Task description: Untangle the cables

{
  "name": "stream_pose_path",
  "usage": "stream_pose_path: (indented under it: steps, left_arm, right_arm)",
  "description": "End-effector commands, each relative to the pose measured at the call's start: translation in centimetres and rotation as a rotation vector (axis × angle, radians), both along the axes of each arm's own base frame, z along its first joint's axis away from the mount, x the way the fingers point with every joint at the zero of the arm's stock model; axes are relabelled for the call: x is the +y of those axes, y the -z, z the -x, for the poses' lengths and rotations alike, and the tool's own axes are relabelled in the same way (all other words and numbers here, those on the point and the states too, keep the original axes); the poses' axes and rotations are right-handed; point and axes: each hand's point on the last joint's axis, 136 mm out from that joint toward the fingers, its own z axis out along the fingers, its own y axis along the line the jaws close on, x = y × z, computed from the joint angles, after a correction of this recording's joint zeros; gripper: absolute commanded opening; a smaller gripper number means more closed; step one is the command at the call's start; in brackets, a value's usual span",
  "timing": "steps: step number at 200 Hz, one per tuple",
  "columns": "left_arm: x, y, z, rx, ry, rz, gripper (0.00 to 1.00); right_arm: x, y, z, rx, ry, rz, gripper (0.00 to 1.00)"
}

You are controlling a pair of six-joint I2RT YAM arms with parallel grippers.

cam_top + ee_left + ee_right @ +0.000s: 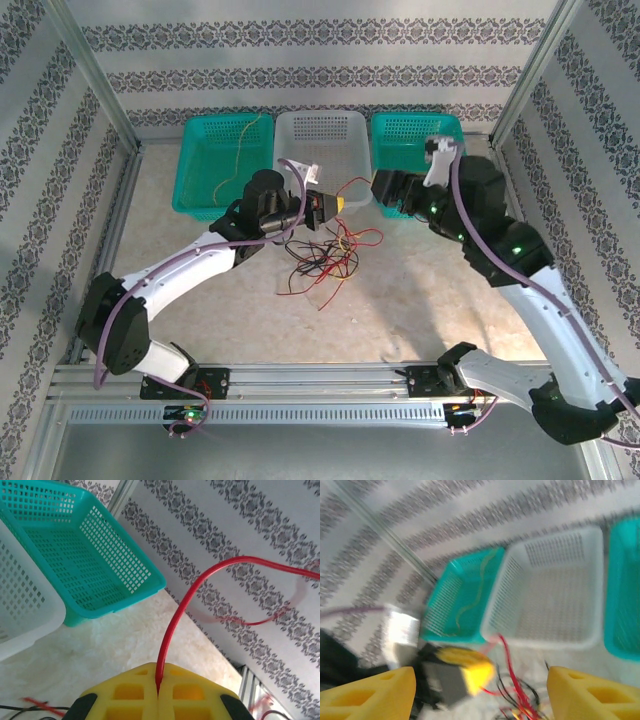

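Observation:
The cables (325,255) lie in a loose tangle of red, black and yellow wires on the table between the arms. My left gripper (335,203) hangs well above the tangle, in front of the white basket. Its yellow fingers are shut (158,680) on a red cable (175,625) that arcs up and away to the right. My right gripper (383,188) is close by on the right, facing the left one. It stands open (481,685) with nothing between its fingers (375,695). The tangle (520,695) lies below it. A yellow cable (240,150) rests in the left teal basket.
Three baskets stand in a row at the back: a teal basket (200,160) on the left, a white basket (320,125) in the middle, and a teal basket (415,125) on the right. Patterned walls and metal frame posts close in the table.

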Motion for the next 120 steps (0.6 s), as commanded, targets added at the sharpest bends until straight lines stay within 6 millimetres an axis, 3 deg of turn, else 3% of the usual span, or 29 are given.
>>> stream_pose_path:
  steps: [1,20,54,94,120]
  left_arm:
    - [0.9,-4.0,1.1,-0.010,-0.033,0.117,0.00]
    - [1.4,-4.8,1.4,-0.003,-0.052,0.134,0.00]
    - [1.7,-5.7,1.5,0.033,-0.070,0.180,0.00]
    - [1.5,-7.2,2.2,0.084,-0.045,0.279,0.00]
    - [1.9,-8.5,2.5,0.098,-0.053,0.332,0.00]
  right_arm:
    - [1.5,4.5,0.5,0.151,-0.041,-0.144,0.71]
    - [3.7,6.6,1.5,0.202,-0.143,-0.218,0.71]
    - [6.3,6.4,3.1,0.138,-0.243,-0.196,0.76]
    - [6.8,9.3,1.2,0.182,-0.163,-0.113,0.76]
    - [5.9,12.6,-0.4,0.221,-0.044,-0.023,0.73]
